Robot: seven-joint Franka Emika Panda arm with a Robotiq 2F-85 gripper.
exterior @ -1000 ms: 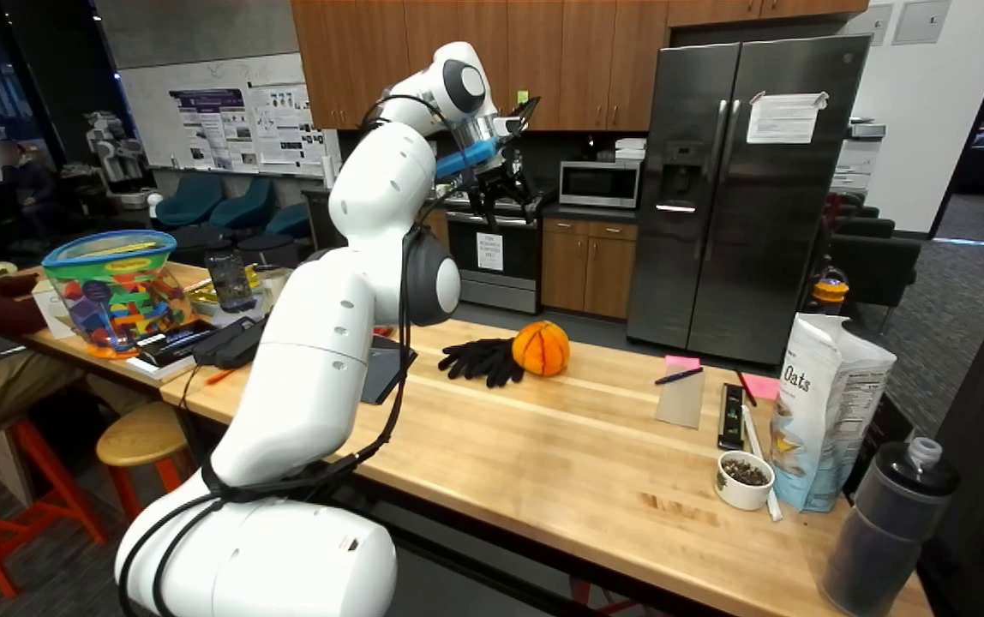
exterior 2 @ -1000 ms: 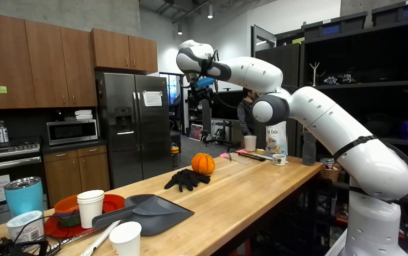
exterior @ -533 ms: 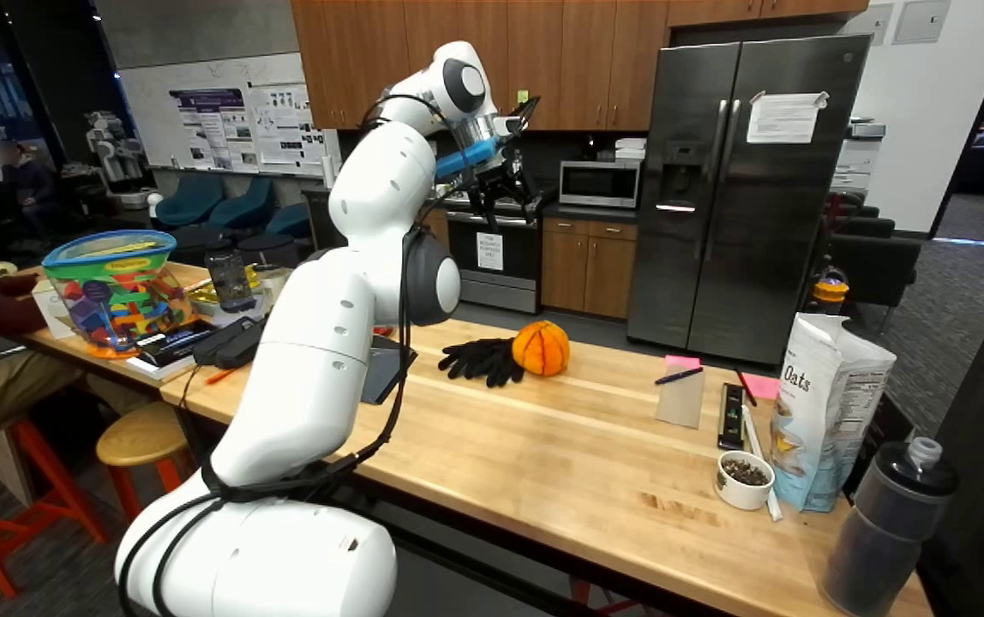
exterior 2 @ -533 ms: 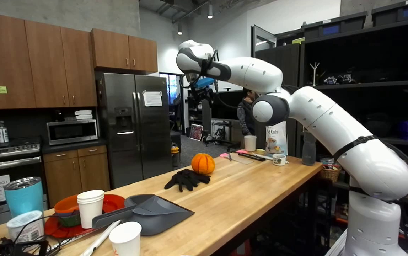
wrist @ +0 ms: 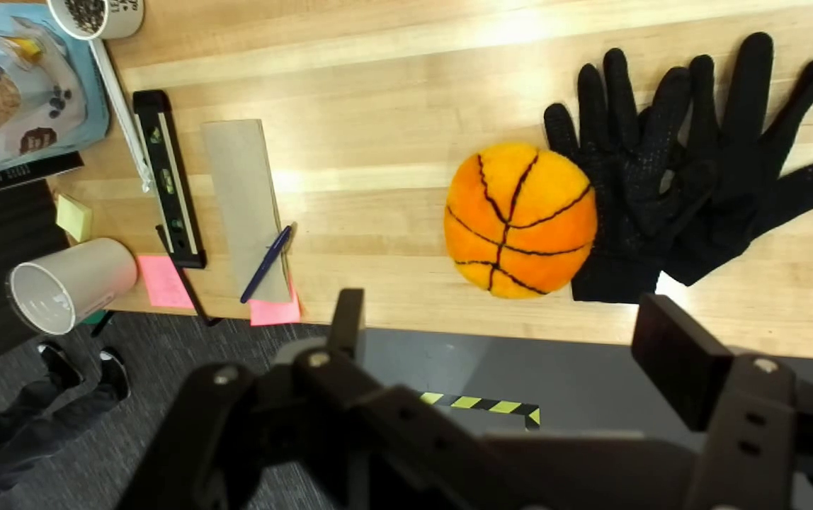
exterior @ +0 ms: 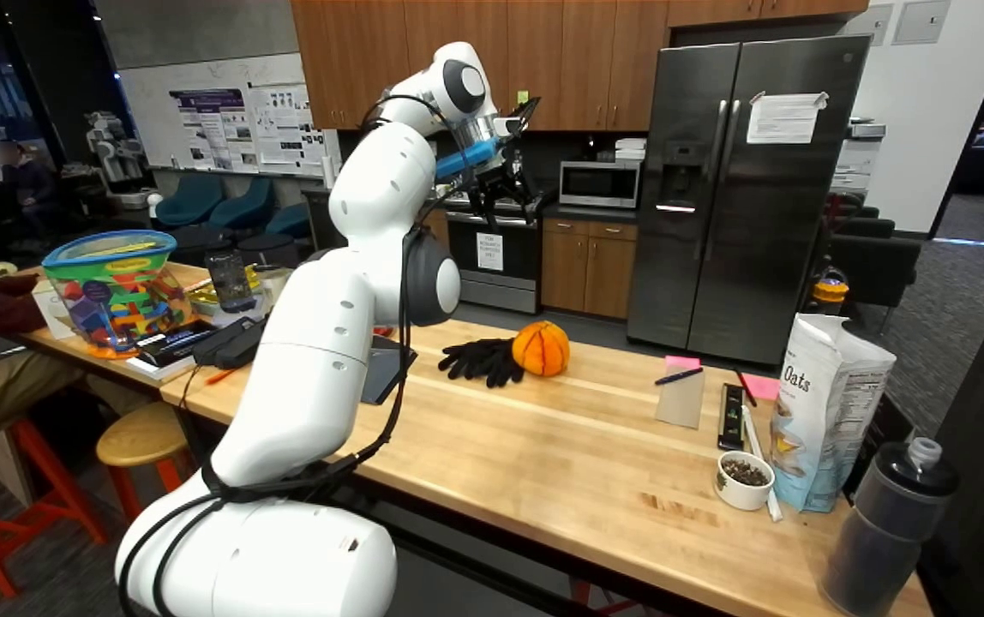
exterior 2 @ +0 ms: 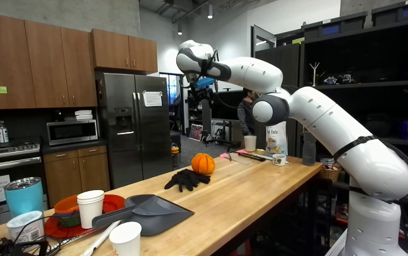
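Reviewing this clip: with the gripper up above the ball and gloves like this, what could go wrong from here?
Snagging: the orange ball touches the black gloves, so the open gripper, if it closed on one, might catch the other.
Rolling: the ball is round and sits near an edge of the table; a nudge could send it over.

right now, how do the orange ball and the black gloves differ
The ball is orange with dark lines; the gloves are black. The ball is one rounded piece; the gloves lie flat as an overlapping pair. Both rest on the wooden table.
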